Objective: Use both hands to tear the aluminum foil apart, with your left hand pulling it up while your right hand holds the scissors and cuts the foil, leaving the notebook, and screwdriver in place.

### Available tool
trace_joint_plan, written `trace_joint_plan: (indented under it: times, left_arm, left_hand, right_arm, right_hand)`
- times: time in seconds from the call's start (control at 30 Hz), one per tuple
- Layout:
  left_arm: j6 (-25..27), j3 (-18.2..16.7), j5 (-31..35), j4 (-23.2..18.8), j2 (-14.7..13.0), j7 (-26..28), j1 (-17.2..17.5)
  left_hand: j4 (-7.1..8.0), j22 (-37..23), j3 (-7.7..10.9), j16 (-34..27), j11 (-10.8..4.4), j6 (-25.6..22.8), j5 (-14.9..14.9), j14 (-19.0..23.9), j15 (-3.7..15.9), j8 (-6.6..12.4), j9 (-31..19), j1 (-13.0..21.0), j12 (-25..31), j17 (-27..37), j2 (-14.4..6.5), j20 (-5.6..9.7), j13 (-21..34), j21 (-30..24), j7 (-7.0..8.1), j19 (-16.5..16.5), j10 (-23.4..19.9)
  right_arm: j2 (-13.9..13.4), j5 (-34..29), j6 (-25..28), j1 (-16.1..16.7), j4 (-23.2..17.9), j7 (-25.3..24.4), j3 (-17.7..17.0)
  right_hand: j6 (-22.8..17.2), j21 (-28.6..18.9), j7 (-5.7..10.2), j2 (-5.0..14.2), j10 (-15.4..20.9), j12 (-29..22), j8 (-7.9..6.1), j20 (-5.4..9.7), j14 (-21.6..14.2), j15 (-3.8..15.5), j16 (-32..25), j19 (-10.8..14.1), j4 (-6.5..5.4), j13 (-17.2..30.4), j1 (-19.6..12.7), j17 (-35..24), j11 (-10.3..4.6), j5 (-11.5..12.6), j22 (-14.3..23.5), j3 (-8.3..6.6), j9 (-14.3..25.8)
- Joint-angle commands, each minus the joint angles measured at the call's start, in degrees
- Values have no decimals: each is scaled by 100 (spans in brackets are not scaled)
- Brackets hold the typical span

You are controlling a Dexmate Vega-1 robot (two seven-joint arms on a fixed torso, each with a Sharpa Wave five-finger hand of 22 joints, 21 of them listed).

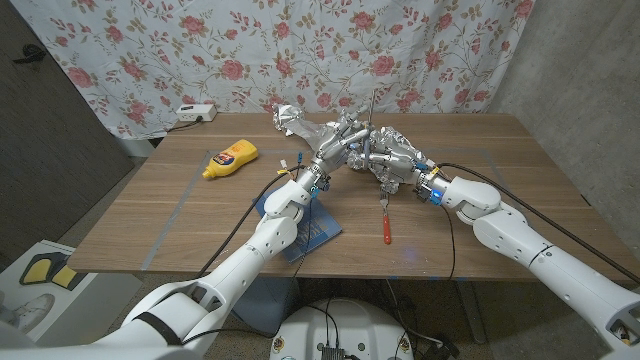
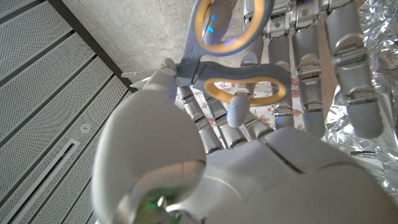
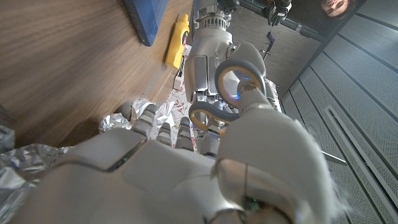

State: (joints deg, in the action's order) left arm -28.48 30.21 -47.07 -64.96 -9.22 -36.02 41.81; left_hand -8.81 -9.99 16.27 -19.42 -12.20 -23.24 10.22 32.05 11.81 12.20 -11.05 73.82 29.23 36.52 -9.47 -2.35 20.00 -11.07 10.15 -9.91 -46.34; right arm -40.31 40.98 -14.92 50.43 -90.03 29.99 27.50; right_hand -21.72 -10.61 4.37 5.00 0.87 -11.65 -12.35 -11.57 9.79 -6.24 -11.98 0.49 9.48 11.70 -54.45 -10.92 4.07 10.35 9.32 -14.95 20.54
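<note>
Crumpled aluminum foil [image 1: 300, 122] lies at the far middle of the table and runs into both hands, which meet there. My left hand [image 1: 335, 152] is close to the foil; in the left wrist view the foil [image 2: 380, 93] lies against its fingers. My right hand [image 1: 398, 160] holds the scissors [image 3: 233, 93], grey handles with yellow-lined loops, a digit through one loop. The scissors [image 2: 239, 78] sit just beyond my left hand [image 2: 280, 168]. The red-handled screwdriver [image 1: 385, 228] lies just in front of the right hand. The blue notebook [image 1: 312, 228] lies under my left forearm.
A yellow bottle [image 1: 230, 160] lies on the table's left part. A white power strip [image 1: 196, 113] sits at the far left edge. A flowered curtain hangs behind the table. Bare wood shows on the right side [image 1: 500, 150].
</note>
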Motion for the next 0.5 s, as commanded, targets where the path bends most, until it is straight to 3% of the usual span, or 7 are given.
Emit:
trace_joint_plan:
  times: [0.03,0.5]
  left_arm:
    - [-68,-53,-66,-13,25,-6,12]
    - [-144,-105,-137,70,101,-34,21]
  left_hand:
    - [44,-13,16,-37,-18,-39,54,61,140,12,-26,19,547,42,-35,19,1317,-17,14,28,-48]
    - [59,-12,32,-45,-14,-87,64,52,139,4,-27,20,535,86,-40,28,1329,-22,53,17,-33]
  right_arm:
    - [34,67,23,-59,121,204,49]
    - [64,145,50,-53,119,266,45]
  right_hand:
    - [114,-1,-52,-21,-85,12,35,-39,120,-20,34,20,-23,13,-80,-9,42,15,20,-48,25]
    - [286,28,-130,-101,-240,42,69,-55,175,-69,49,-76,-95,13,21,-16,139,3,24,26,40]
